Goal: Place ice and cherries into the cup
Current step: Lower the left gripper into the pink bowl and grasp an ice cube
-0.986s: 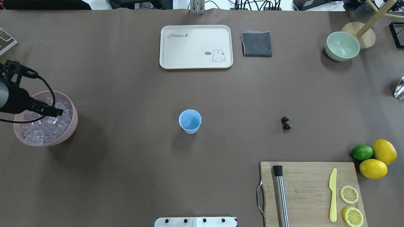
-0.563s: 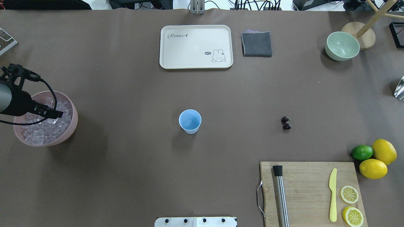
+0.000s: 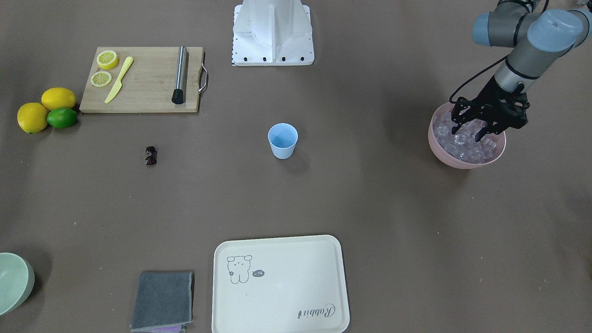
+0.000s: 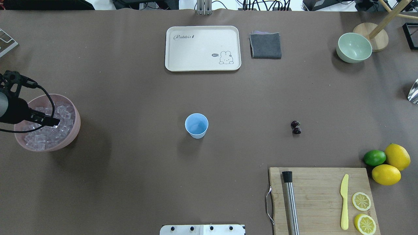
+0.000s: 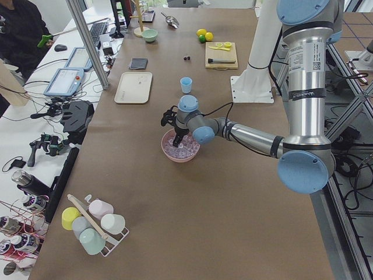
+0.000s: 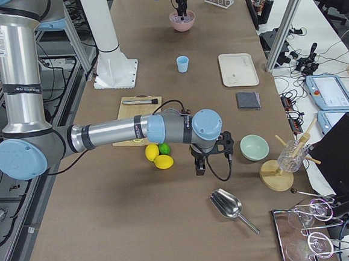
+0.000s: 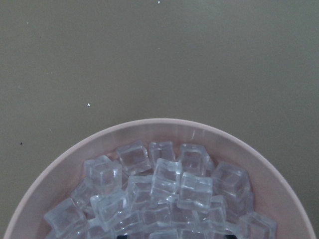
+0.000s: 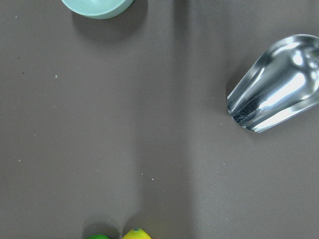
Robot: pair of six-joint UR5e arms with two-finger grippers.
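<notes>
The ice fills a wide pink bowl at the table's left end; it also shows in the left wrist view. My left gripper is partly closed, its fingertips down among the cubes, holding nothing I can see. The light blue cup stands upright and empty at the table's middle. The cherries lie as a dark pair to its right. My right gripper hovers beyond the lemons near the metal scoop; I cannot tell whether it is open or shut.
A cream tray, a grey cloth and a pale green bowl sit along the far edge. A cutting board with muddler, knife and lemon slices is front right, beside two lemons and a lime. A scoop lies at the right end.
My left gripper has drawn back a little toward the robot and sunk lower into the ice in the pink bowl. Nothing else has moved.
</notes>
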